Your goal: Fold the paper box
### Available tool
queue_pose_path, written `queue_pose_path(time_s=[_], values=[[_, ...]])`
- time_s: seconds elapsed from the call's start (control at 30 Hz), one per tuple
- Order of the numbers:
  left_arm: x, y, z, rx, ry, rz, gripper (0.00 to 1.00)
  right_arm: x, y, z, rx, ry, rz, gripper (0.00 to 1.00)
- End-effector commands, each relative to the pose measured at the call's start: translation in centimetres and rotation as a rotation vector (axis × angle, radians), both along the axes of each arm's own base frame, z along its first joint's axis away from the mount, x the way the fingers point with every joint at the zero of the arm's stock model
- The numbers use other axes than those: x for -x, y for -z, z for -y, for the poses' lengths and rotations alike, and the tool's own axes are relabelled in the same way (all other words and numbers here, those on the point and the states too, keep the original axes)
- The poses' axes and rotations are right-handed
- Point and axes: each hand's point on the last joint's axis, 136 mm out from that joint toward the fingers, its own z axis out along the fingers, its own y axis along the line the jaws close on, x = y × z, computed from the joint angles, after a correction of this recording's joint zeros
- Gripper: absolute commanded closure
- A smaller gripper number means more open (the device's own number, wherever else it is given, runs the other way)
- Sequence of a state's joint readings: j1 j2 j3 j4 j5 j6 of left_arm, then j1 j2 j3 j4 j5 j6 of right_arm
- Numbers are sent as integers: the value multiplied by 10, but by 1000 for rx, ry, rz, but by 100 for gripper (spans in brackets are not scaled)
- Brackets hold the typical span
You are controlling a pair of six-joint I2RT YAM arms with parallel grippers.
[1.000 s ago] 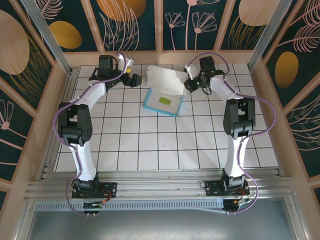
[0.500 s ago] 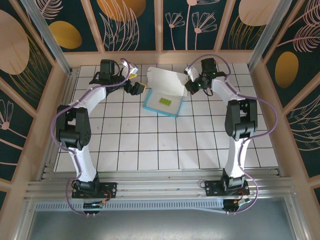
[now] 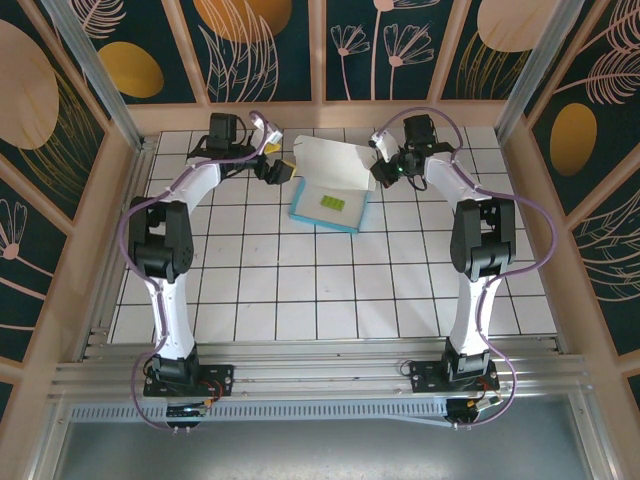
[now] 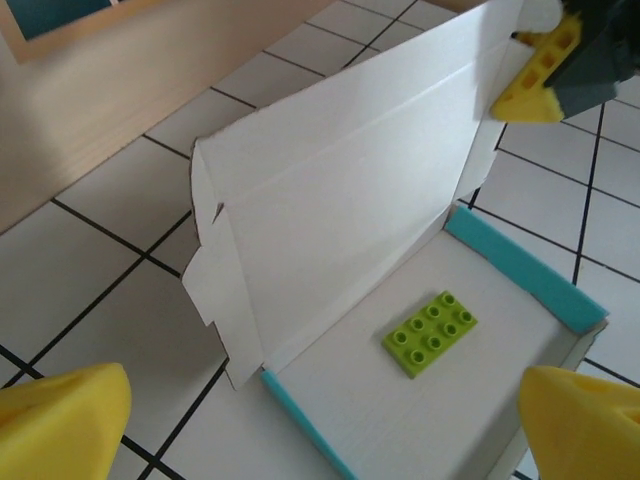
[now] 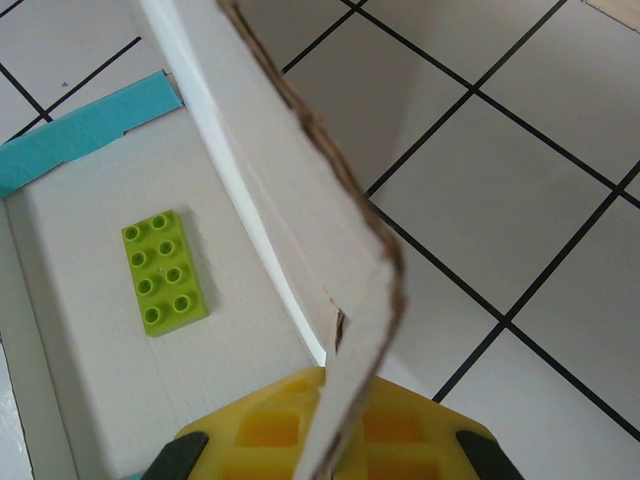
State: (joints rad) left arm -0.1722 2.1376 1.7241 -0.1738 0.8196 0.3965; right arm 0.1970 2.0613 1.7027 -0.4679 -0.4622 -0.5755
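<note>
The paper box lies at the back middle of the table, a shallow tray with teal walls and a white floor. Its white lid stands raised at the back. My right gripper is shut on the lid's right end flap, which runs down between its yellow fingers. My left gripper hovers open just off the box's left end, its yellow fingertips spread wide. From the left wrist view I look across the tray floor to the upright lid.
A small lime-green studded brick lies flat on the box floor. The wooden back wall is close behind the lid. White tiled table stretches toward the arm bases.
My left gripper has swung right and slightly to the front, closing in on the box's left end, still open. My right gripper has kept its hold on the lid and barely moved.
</note>
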Motion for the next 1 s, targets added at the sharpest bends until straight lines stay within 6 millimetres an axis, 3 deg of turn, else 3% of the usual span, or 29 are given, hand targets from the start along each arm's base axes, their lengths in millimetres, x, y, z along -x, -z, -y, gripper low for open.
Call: queue_pose_path(time_s=[0.0, 0.2, 0.37, 0.6, 0.77, 0.97], values=[[-20, -5, 7, 25, 36, 95, 2, -3, -17, -1, -7, -28, 44, 96], [-41, 3, 14, 44, 30, 114, 3, -4, -17, -1, -8, -34, 50, 96], [-52, 11, 20, 66, 43, 101, 12, -5, -15, -4, -17, -38, 45, 96], [-52, 9, 33, 89, 76, 94, 31, -6, -14, -2, -7, -35, 46, 97], [-52, 13, 38, 86, 77, 72, 55, -8, -12, -1, -4, -25, 45, 96], [-50, 11, 47, 66, 40, 45, 64, -19, -13, 4, -6, 101, 40, 94]])
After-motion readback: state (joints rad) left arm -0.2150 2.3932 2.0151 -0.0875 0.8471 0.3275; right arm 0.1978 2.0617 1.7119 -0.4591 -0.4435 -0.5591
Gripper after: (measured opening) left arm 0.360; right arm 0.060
